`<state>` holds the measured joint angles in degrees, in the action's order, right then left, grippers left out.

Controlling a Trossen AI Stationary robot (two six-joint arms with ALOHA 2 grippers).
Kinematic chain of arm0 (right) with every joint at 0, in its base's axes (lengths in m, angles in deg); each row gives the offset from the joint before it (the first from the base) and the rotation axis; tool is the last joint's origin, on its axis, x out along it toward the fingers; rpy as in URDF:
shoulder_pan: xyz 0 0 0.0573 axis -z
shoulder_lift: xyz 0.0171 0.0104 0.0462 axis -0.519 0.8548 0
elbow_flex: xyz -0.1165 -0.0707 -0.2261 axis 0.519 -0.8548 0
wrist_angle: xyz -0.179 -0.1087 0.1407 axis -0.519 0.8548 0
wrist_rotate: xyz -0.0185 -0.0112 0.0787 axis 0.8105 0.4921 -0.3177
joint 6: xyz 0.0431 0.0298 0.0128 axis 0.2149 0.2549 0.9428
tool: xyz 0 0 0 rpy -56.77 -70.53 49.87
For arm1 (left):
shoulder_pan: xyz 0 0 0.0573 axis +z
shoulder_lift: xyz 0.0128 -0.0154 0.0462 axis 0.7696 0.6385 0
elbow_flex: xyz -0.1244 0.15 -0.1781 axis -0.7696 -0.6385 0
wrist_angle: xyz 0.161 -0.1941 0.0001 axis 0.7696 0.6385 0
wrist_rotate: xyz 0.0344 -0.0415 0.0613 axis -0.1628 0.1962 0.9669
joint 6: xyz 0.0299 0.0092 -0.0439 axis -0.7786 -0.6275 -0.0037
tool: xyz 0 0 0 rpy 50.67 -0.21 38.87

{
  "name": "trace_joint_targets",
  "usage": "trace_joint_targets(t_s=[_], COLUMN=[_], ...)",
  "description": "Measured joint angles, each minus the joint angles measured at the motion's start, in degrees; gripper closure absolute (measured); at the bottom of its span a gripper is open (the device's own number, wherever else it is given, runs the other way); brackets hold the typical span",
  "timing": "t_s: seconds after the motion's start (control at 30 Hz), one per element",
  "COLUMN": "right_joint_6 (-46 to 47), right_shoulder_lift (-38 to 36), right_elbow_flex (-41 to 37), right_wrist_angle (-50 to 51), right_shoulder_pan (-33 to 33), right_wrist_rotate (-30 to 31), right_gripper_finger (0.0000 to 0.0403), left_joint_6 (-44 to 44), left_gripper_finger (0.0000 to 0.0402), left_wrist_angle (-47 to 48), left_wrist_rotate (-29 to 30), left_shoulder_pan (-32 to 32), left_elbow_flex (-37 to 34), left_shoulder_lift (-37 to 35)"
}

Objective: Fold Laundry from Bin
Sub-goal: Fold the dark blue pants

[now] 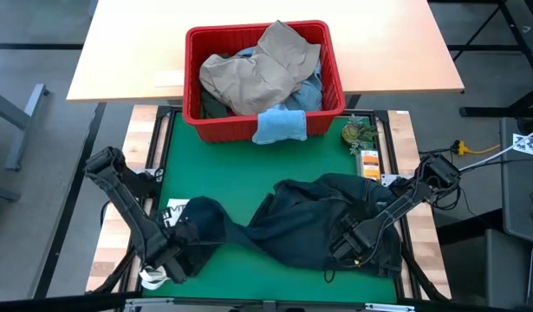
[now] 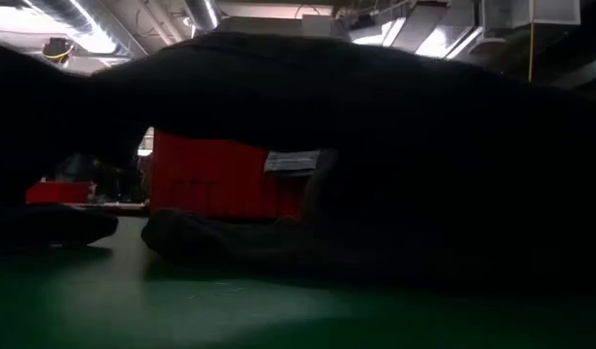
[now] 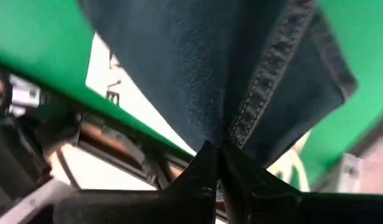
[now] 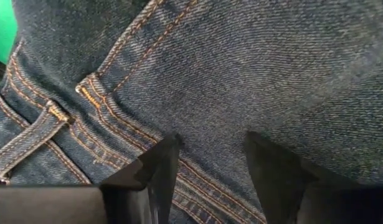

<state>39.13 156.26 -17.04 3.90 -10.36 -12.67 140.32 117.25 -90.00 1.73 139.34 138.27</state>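
The dark navy jeans lay spread across the near half of the green mat, waistband end to the right and one leg twisted toward the near left corner. The left gripper was clenched on the hem of that leg, its fingertips pinched together over the stitched seam. The right gripper rested on top of the denim near the waistband, its fingers spread apart and pressing on the cloth beside a belt loop without pinching a fold.

At the far edge of the mat stood the red bin, still heaped with a khaki garment and other pieces. A small light blue cloth hung over its near rim. A white printed bag lay partly under the jeans' left leg.
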Motion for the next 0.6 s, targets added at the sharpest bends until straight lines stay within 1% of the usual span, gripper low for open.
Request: trace_joint_targets(t_s=[0.1,0.2,0.27,0.37,0.6], right_joint_6=[0.02,0.02,0.02,0.02,0.02], right_shoulder_lift=[0.00,0.00,-0.01,-0.02,-0.02], right_elbow_flex=[0.00,0.00,0.01,0.00,0.00], right_wrist_angle=[0.00,0.02,0.02,0.07,0.11], right_shoulder_pan=[0.02,0.02,0.02,0.02,0.00], right_wrist_rotate=[-0.34,-0.36,-0.37,-0.41,-0.43], right_gripper_finger=[0.0215,0.0215,0.0215,0.0215,0.0215], left_joint_6=[2.01,1.82,1.06,1.28,1.02], left_gripper_finger=[0.0400,0.0398,0.0388,0.0359,0.0270], left_wrist_angle=[-3.04,-6.83,-8.69,-10.63,-13.16], left_wrist_rotate=[0.20,0.07,-0.22,-0.83,-0.61], left_shoulder_pan=[-0.92,-1.13,-1.05,-0.71,-0.03], left_elbow_flex=[-3.97,-7.24,-8.67,-10.07,-10.37], left_shoulder_lift=[0.00,0.00,0.00,0.00,0.00])
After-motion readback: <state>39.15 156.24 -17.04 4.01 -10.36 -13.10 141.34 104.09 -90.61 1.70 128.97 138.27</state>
